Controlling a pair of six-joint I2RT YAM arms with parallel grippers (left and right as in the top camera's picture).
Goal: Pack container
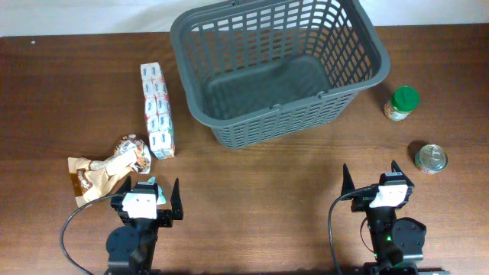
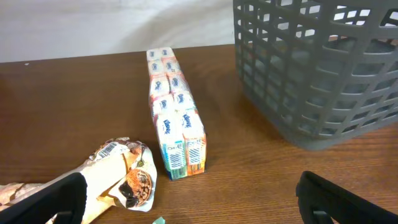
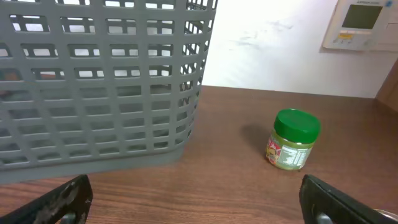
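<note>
The dark grey lattice basket (image 1: 367,38) stands at the back middle of the table, with nothing showing on its floor. It also shows in the left wrist view (image 2: 311,74) and the right wrist view (image 3: 93,81). My left gripper (image 1: 147,191) is open and empty at the front left, its fingers wide apart (image 2: 199,208). A snack bag (image 1: 114,164) lies just ahead of it, and a long pack of small cartons (image 1: 157,109) lies beyond. My right gripper (image 1: 369,176) is open and empty at the front right (image 3: 199,205).
A green-lidded jar (image 1: 402,103) stands right of the basket, also in the right wrist view (image 3: 293,140). A tin can (image 1: 431,159) sits nearer the front right. The snack bag (image 2: 118,177) and carton pack (image 2: 174,124) show in the left wrist view.
</note>
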